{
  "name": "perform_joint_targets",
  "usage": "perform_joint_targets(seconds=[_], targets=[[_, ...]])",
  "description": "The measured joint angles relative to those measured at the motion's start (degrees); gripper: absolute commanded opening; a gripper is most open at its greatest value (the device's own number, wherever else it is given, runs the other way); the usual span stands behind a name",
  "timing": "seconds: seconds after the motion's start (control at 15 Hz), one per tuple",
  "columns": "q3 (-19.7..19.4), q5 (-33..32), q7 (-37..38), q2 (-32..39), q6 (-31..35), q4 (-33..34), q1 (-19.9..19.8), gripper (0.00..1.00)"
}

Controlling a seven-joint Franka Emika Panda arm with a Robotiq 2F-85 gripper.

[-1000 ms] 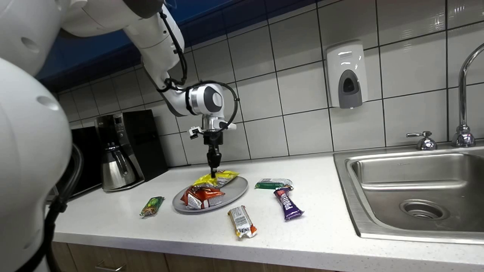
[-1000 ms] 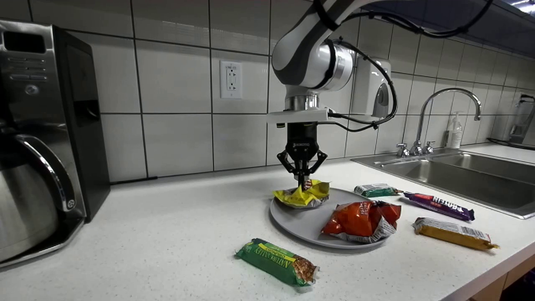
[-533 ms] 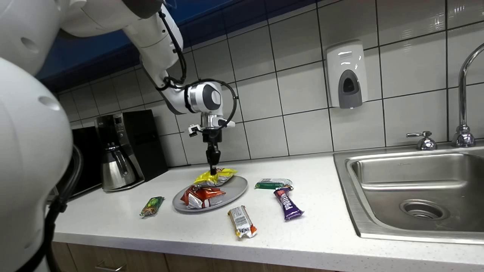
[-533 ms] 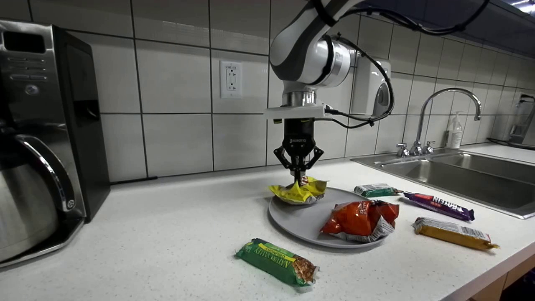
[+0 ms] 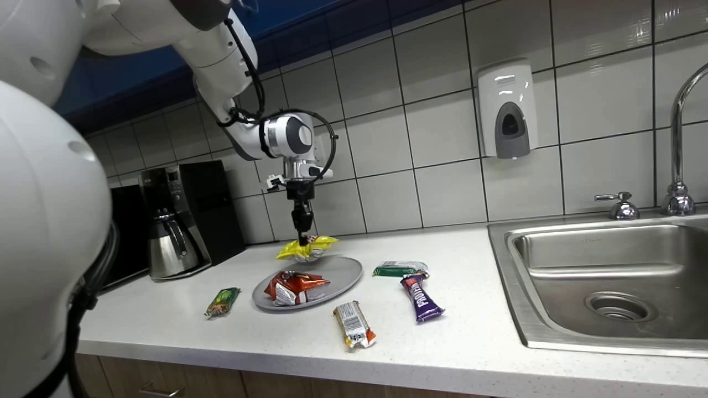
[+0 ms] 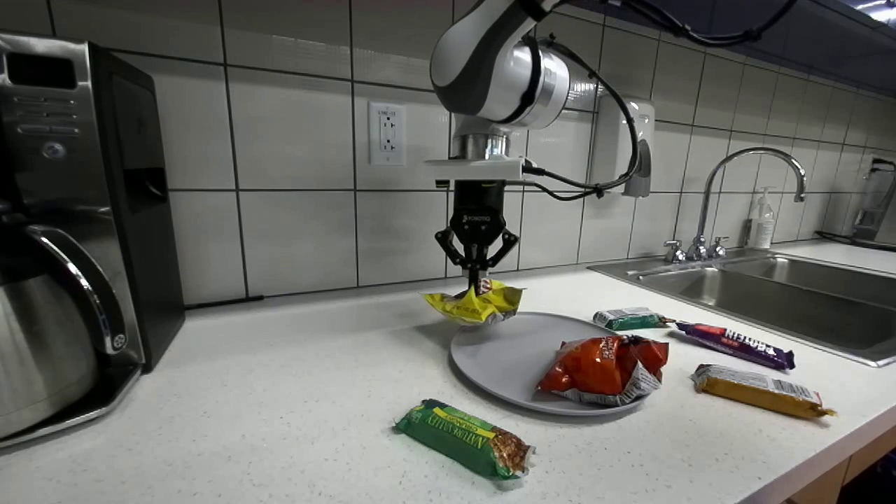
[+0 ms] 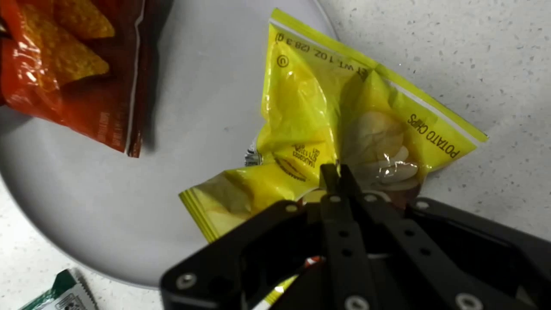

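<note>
A black two-fingered gripper [image 6: 474,285] pinches a crinkled yellow plastic bag of potato chips [image 7: 297,103] above the rim of a round grey plate [image 6: 500,364].
The gripper's fingers are together with a fold of the yellow bag between them; the bag hangs partly over the plate, partly past its edge. On the plate lies a shiny red-orange plastic bag of tortilla chips [image 6: 605,367], apart from the yellow one. Just beside the plate, on the white speckled counter [image 6: 294,420], is a long green wrapped granola bar [image 6: 458,435]. Near the plate's other side are a flat green-and-white wrapped bar [image 6: 628,320], a slim purple wrapped bar [image 6: 735,344] and a gold-and-white wrapped bar [image 6: 759,393]. Well apart from the plate are a black-and-silver coffee maker [image 5: 207,210] and a stainless steel sink [image 5: 517,290].
</note>
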Motion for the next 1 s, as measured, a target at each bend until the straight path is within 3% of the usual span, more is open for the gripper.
perform_joint_targets(seconds=[1.0], targets=[[0.6, -3.4, -0.5, 9.7, 0.0, 13.7, 3.1, 0.00]])
